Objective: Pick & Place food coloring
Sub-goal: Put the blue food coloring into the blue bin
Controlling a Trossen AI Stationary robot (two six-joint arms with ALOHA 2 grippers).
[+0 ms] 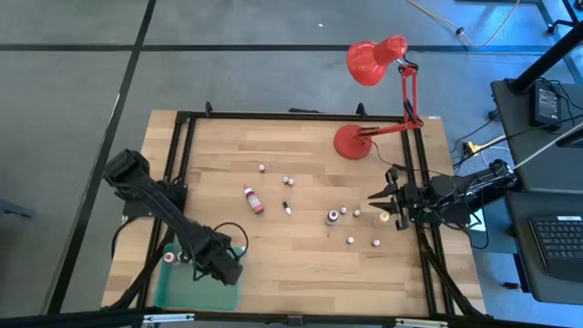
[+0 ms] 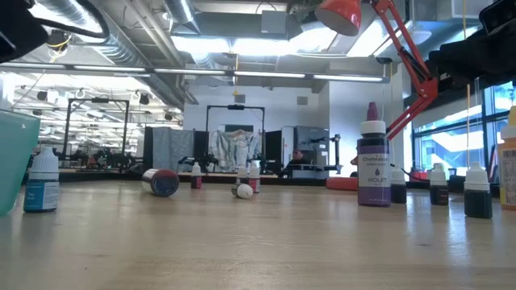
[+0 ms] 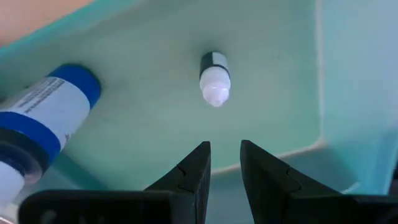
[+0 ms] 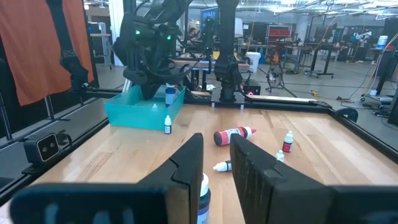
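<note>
Several tiny food coloring bottles stand or lie scattered on the wooden table (image 1: 301, 264). A red one (image 1: 252, 199) lies on its side, and a violet one (image 1: 332, 216) stands upright. My left gripper (image 3: 225, 158) hovers over the green tray (image 1: 182, 290), open by a narrow gap and empty. Beyond its fingers a tiny white-tipped bottle (image 3: 214, 77) and a blue-labelled bottle (image 3: 40, 127) stand on the tray floor. My right gripper (image 4: 216, 155) is near the table's right edge, slightly open and pointing left. A white-capped bottle (image 4: 203, 190) stands just below its fingers.
A red desk lamp (image 1: 351, 141) stands on its round base at the far right of the table. A black frame rail (image 1: 291, 116) runs round the table's edges. One small blue-labelled bottle (image 4: 167, 124) stands on the table beside the tray. There is bare wood at the table's far left.
</note>
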